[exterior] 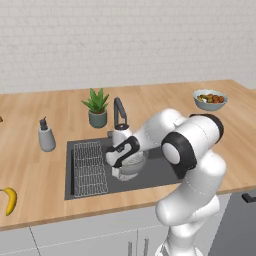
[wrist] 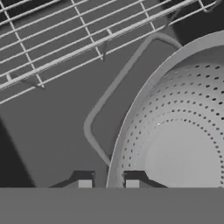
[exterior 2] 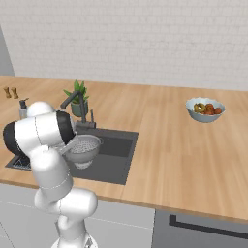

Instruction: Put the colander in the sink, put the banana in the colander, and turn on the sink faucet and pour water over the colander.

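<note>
The silver perforated colander point(exterior: 134, 165) point(exterior 2: 83, 147) point(wrist: 175, 144) hangs low inside the dark sink point(exterior: 160, 175) point(exterior 2: 116, 155), right of the wire rack. My gripper point(exterior: 120, 169) point(wrist: 108, 183) is shut on the colander's left rim, one fingertip on each side of the rim, beside its thin wire handle point(wrist: 109, 96). I cannot tell whether the colander's base touches the sink floor. The yellow banana point(exterior: 10, 200) lies on the counter near the front edge, far left of the sink. The dark sink faucet point(exterior: 119, 112) point(exterior 2: 80, 104) stands behind the basin, its spout above the colander.
A wire grid rack point(exterior: 90, 167) point(wrist: 65, 39) fills the sink's left part. A grey soap dispenser point(exterior: 46, 136) stands left of the sink, and a potted plant point(exterior: 97, 107) point(exterior 2: 77, 94) stands behind the sink. A pale fruit bowl point(exterior: 210, 99) point(exterior 2: 205, 109) sits at the far right.
</note>
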Tool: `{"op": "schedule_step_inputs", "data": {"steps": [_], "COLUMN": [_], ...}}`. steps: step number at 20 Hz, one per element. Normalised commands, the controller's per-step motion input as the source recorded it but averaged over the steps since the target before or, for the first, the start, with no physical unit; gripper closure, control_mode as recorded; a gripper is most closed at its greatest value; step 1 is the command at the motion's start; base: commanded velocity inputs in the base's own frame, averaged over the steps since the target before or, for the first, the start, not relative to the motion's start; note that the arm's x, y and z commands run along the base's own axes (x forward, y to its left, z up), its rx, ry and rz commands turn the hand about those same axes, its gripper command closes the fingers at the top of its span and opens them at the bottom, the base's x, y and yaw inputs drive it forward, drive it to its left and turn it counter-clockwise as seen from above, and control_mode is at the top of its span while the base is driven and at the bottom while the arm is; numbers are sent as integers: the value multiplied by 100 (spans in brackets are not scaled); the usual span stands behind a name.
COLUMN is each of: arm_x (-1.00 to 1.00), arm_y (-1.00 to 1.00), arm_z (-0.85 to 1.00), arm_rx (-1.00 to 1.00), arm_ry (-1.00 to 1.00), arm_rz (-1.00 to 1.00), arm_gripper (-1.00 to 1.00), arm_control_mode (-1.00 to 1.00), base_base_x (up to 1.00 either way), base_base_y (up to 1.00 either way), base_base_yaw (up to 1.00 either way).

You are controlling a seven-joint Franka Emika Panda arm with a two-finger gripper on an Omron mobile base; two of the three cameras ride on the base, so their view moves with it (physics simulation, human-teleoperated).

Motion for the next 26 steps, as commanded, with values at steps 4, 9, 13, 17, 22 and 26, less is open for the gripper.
{"op": "schedule_step_inputs", "data": {"steps": [4, 9, 13, 17, 22, 26], "arm_x": [24, 22, 0, -11, -44, -37], "arm_y": [0, 1, 0, -2, -7, -3], "arm_z": [-33, -38, -8, 0, 0, 0], "arm_rx": [1, 0, 0, 0, 0, 0], "arm_ry": [-1, 0, 0, 6, 22, 26], "arm_rz": [48, 38, 8, 0, -3, -4], "arm_gripper": [100, 100, 100, 100, 100, 100], "arm_control_mode": [-100, -100, -100, -100, -100, -100], "base_base_x": [0, 0, 0, 0, 0, 0], "base_base_y": [0, 0, 0, 0, 0, 0], "base_base_yaw": [0, 0, 0, 0, 0, 0]}}
